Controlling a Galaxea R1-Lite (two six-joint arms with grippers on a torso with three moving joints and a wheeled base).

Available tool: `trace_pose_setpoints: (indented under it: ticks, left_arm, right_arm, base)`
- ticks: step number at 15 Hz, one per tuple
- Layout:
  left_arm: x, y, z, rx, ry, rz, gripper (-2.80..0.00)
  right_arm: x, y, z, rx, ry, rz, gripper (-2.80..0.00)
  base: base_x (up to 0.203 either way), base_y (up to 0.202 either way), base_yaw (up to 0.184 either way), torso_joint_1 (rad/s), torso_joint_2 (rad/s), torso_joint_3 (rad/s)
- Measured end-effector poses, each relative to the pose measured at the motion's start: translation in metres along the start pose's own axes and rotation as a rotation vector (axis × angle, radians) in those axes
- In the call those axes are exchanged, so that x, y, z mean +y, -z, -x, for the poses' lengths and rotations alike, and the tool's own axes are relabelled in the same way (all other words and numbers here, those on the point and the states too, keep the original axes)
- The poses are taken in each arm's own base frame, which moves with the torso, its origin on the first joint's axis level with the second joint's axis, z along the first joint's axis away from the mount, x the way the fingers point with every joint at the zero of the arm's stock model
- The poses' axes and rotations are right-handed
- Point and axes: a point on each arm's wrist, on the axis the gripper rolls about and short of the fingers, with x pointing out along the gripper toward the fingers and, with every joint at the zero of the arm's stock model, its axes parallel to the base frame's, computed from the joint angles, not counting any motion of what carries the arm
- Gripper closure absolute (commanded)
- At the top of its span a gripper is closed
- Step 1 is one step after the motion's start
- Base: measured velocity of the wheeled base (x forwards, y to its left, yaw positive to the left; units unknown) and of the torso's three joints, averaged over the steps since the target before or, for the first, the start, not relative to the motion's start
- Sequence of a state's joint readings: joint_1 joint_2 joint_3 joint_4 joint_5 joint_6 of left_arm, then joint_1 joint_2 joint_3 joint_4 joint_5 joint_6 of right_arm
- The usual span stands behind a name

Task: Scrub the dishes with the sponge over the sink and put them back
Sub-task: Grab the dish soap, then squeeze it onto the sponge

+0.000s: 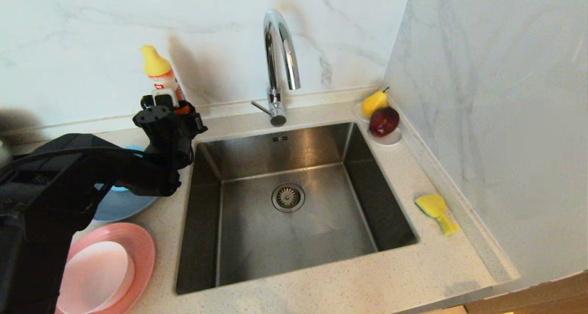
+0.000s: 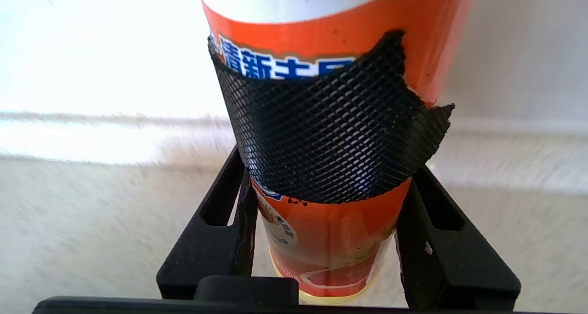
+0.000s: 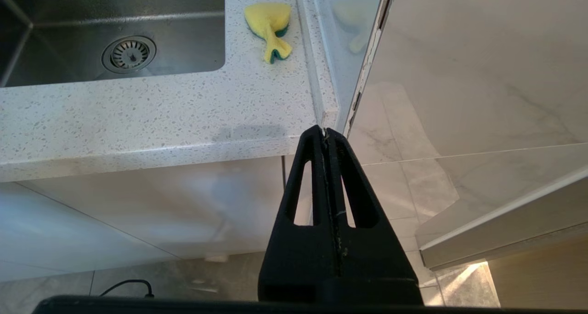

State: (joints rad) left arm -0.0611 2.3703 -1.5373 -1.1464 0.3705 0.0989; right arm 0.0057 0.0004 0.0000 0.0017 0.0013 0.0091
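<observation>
My left gripper [image 1: 167, 103] is at the back left of the sink [image 1: 321, 222], shut on an orange detergent bottle [image 1: 161, 77] with a yellow cap. In the left wrist view its fingers [image 2: 220, 213] press both sides of the bottle [image 2: 330, 231], just below a black mesh sleeve. The sponge [image 1: 436, 210] lies on the counter right of the sink. On the left counter the pale pink bowl [image 1: 94, 275] sits in the salmon plate [image 1: 140, 249]. Behind them is the grey-blue plate [image 1: 121, 207], half hidden by my arm. My right gripper [image 3: 324, 132] is shut and empty, parked above the level of the counter's front edge.
A chrome gooseneck tap [image 1: 278, 52] rises behind the sink, whose drain strainer [image 1: 288, 197] is in the middle. A white saucer [image 1: 390, 139] with a pear and a red fruit stands at the back right corner. Marble walls close the back and right.
</observation>
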Motion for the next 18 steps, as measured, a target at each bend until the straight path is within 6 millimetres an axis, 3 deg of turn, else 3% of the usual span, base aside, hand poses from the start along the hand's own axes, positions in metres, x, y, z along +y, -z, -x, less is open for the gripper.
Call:
trace_pose_setpoints:
  ticks: [4,8,18]
  left_arm:
    - [0.007,-0.044,0.012,-0.031,-0.004,0.013,0.00]
    - [0.021,-0.091,0.039,-0.046,-0.003,0.017,0.00]
    - [0.076,-0.231,0.151,0.006,0.067,-0.049,0.00]
  right_arm:
    - [0.000,0.000,0.000,0.000,0.000,0.000,0.00]
    - [0.000,0.000,0.000,0.000,0.000,0.000,0.00]
    - [0.000,0.000,0.000,0.000,0.000,0.000,0.00]
  base:
    - [0.000,0.000,0.000,0.000,0.00,0.000]
    - [0.000,0.000,0.000,0.000,0.00,0.000]
    - [0.000,0.000,0.000,0.000,0.00,0.000]
